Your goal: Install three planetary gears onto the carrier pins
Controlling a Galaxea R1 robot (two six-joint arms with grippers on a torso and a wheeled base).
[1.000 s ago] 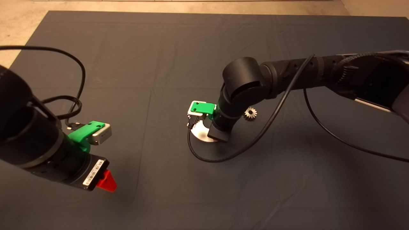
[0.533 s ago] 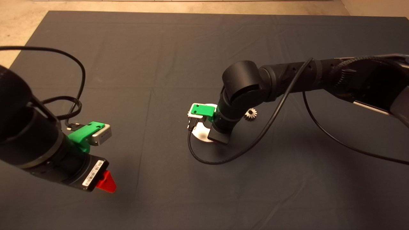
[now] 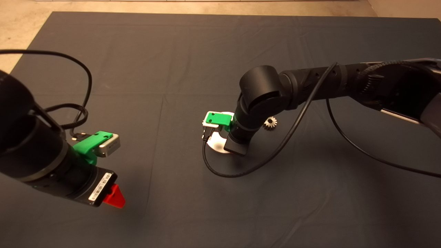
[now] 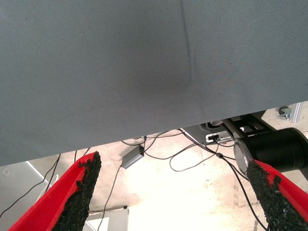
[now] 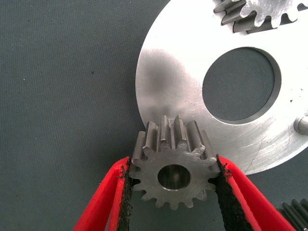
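Your right claw sits low over the middle of the dark mat on the desk, its two red fingers clamped on either side of one planetary gear; the gear's toothed rim meets both black pads, and its centre hole faces the wrist camera and looks dark; the gear overlaps the edge of the shiny round disc with the large centre hole; a second gear rests on the disc at its far side, a bare carrier pin stands at the disc's rim, and a third gear lies flat on the mat just beside the disc, apart from it, partly behind the right arm in the head view; your left claw hangs over the mat's near left area, well apart from the disc, its fingers spread wide and holding nothing, with cables on the floor visible beyond the mat's edge.
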